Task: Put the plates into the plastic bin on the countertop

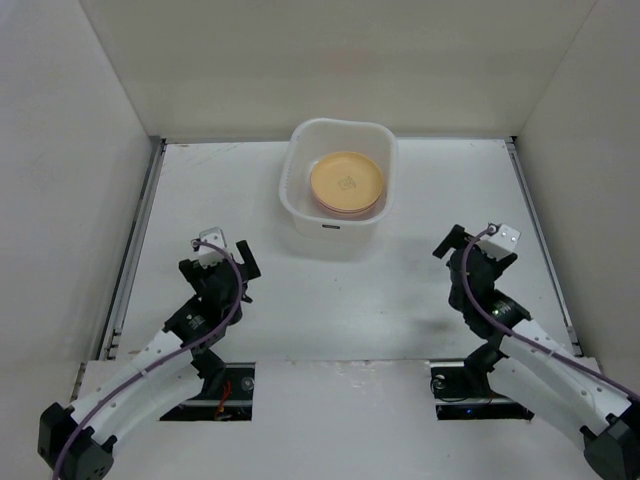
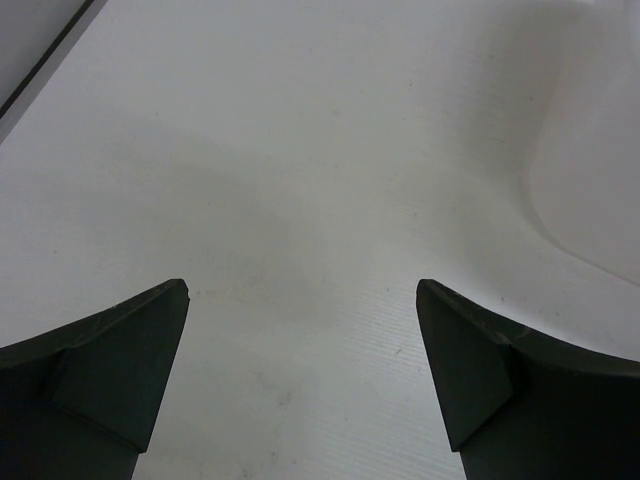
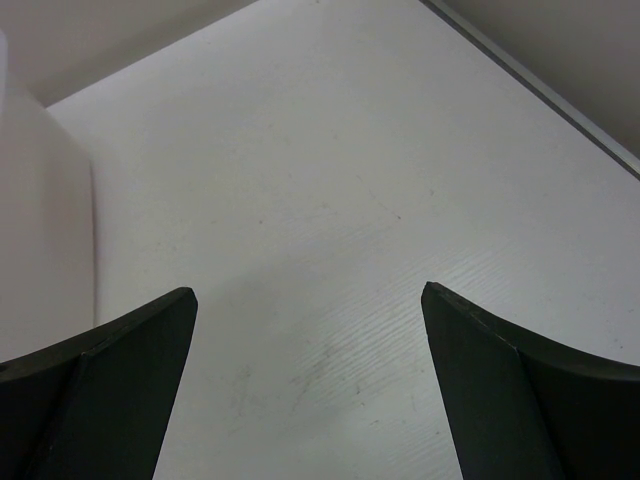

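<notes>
The bench [image 1: 330,310] is a flat white surface walled in white. No plate shows anywhere on it in the overhead view.

The plastic bin [image 1: 337,226] sits at twelve o'clock, close to the back wall. Its pale side also shows at three o'clock in the left wrist view and at nine o'clock in the right wrist view.

The left arm [image 1: 160,362] reaches in from seven o'clock and the right arm [image 1: 545,355] from five o'clock. Both are bent at the elbow, with wrists raised and pointing towards the back of the bench, each well apart from the bin on its own side. Both pairs of jaws are spread wide with nothing between them. Each wrist camera sees only bare bench in the gap.

The plates [image 1: 346,181] lie stacked inside the bin. A yellow-orange one is on top and a pink edge peeks out beneath it at six o'clock; how many lie below I cannot tell.

With no plate outside the bin, the loading looks finished, and this reads as a parked pose. The sound course would be to hold both arms back, jaws wide and off the rim. Any further plate would need to go down flat and centred, since the bin leaves little room around the stack
</notes>
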